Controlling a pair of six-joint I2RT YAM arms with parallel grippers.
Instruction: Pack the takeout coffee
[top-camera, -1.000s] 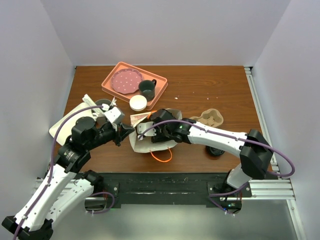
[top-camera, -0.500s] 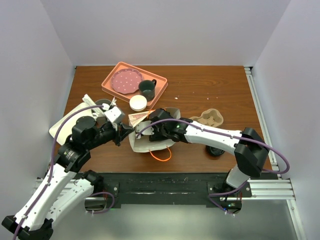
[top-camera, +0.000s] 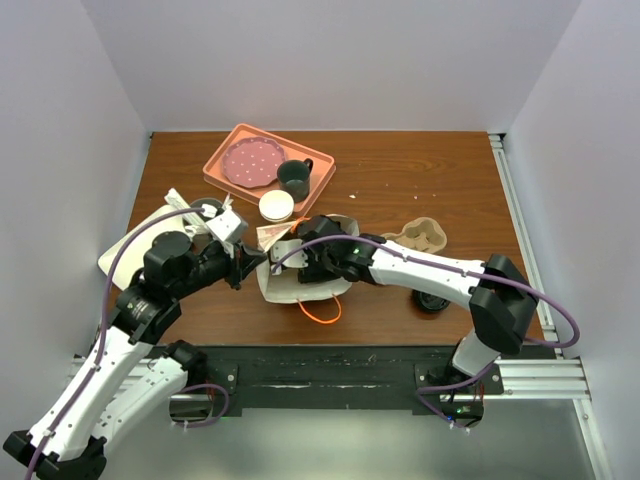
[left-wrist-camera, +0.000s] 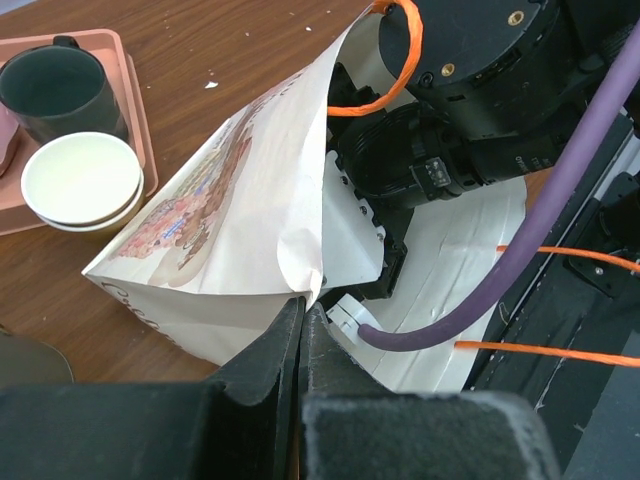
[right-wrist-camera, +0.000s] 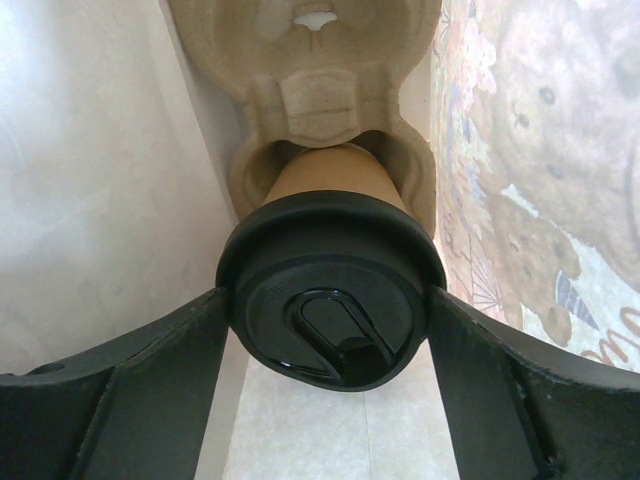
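Note:
The takeout coffee (right-wrist-camera: 300, 250), a tan paper cup with a black lid, sits in a slot of a cardboard cup carrier (right-wrist-camera: 310, 90) inside the white paper bag (top-camera: 285, 288). My right gripper (right-wrist-camera: 328, 295) is reached into the bag and stands open, a finger close at each side of the lid. In the top view the cup is hidden and only the right wrist (top-camera: 325, 255) shows at the bag's mouth. My left gripper (left-wrist-camera: 303, 305) is shut on the bag's rim (left-wrist-camera: 300, 270) and holds the mouth open at its left side (top-camera: 250, 262).
An orange tray (top-camera: 222, 182) at the back holds a pink plate (top-camera: 250, 160) and a dark green mug (top-camera: 293, 178). A white bowl (top-camera: 276, 206) sits by it. Another cardboard carrier (top-camera: 422, 236) and a loose black lid (top-camera: 432, 302) lie to the right. White wrapping (top-camera: 135, 245) lies at left.
My right wrist has shifted slightly left and back at the bag's mouth, and the bag's printed flap has shifted with it. The left arm has held still.

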